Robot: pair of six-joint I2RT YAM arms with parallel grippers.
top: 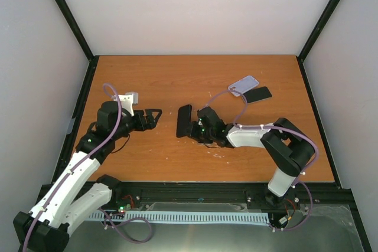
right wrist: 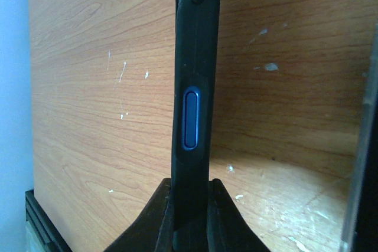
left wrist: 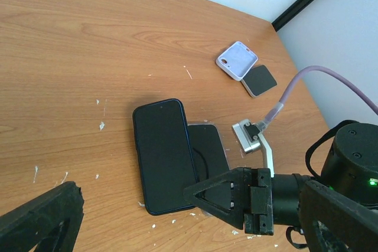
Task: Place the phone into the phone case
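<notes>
Left gripper (top: 158,117) mid-left over table (top: 177,78): jaws spread wide, nothing between them. Just right of it, right gripper (top: 192,128) clamped on dark phone (top: 184,120), which is tipped up on its long edge, broad face toward the left gripper. Dark ringed panel (left wrist: 208,151) just beside the phone; cannot tell what it is. Far right: lavender phone case (top: 244,84), black flat device (top: 258,94) just beside it.

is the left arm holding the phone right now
No, the left fingers are open and empty, while the right fingers pinch the phone on its edge.
</notes>
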